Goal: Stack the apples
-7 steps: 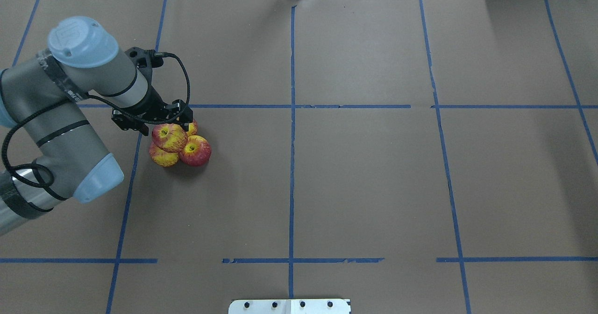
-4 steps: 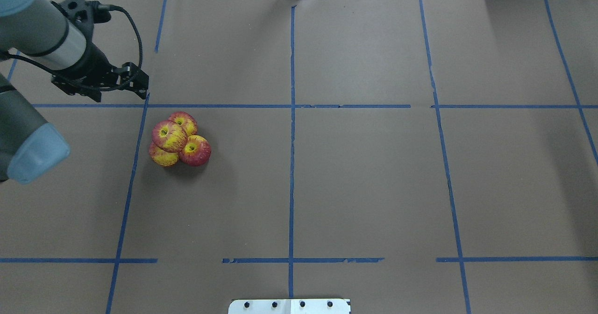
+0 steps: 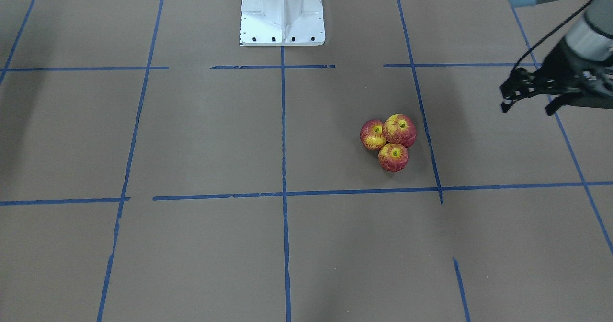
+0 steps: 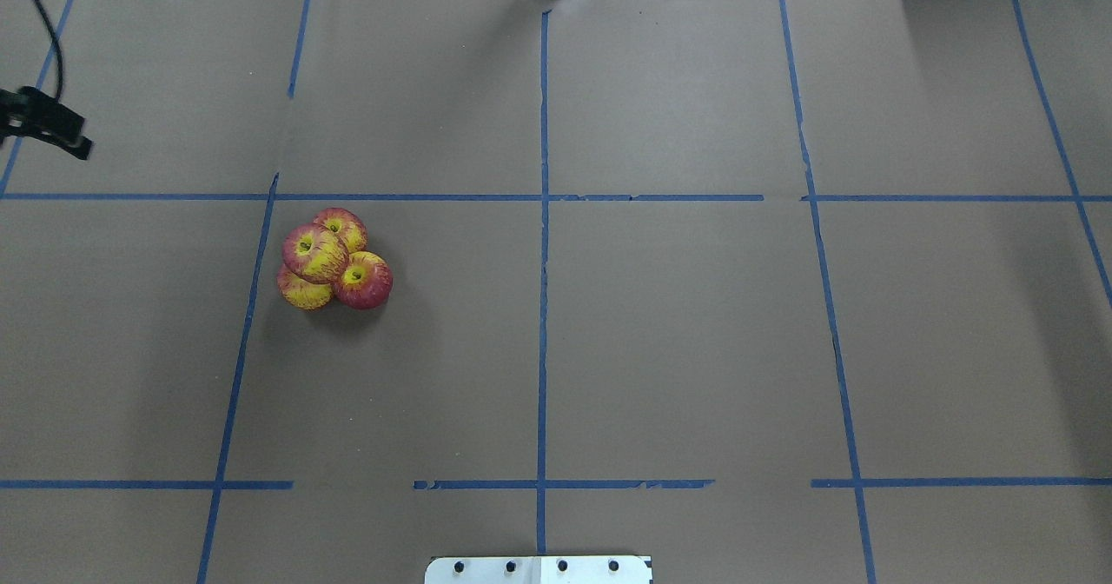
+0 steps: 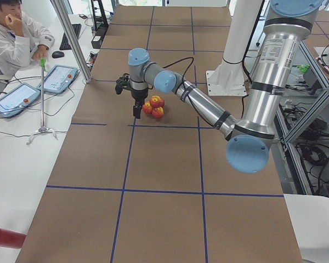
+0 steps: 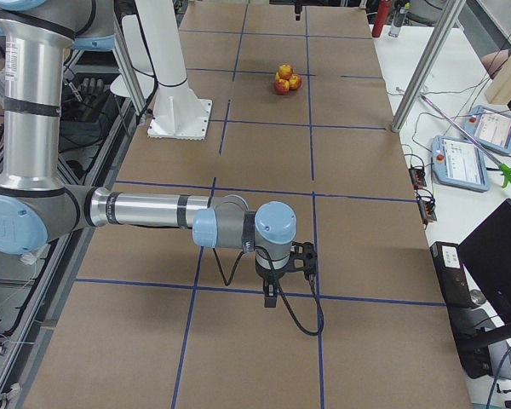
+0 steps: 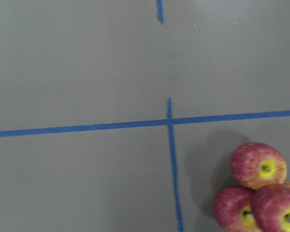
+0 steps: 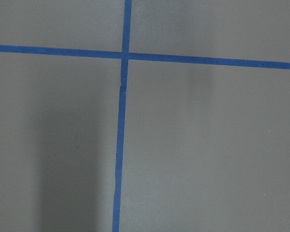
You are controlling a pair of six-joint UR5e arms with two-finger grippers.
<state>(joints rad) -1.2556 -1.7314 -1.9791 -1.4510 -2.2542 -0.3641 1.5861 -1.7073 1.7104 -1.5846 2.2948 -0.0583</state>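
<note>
Since the earlier frames, the left arm has drawn back from the pile toward the left edge of the overhead view, where only part of the left tool [image 4: 43, 128] shows. The apple pile has not shifted.

Findings:
- Left tool [image 3: 527, 107]: raised above the counter [image 4: 695, 349] and well apart from the fruit. Its fingers stand wide apart and hold nothing.
- Apples [image 4: 334, 262]: four, grouped in one pile on the robot's left half of the counter, just inside a corner of the blue tape grid [image 4: 542, 306]. Three sit on the counter, touching one another. The top apple [image 4: 314, 254] rests on them with its stem dimple up.
- Front-facing view: three apples visible, the top apple [image 3: 399, 130] among them; the fourth is hidden.
- Left wrist view: part of the pile [image 7: 258, 164] sits at the lower right corner.
- Right tool [image 6: 272, 294]: raised above the counter, far from the pile. Its fingers are apart.
</note>
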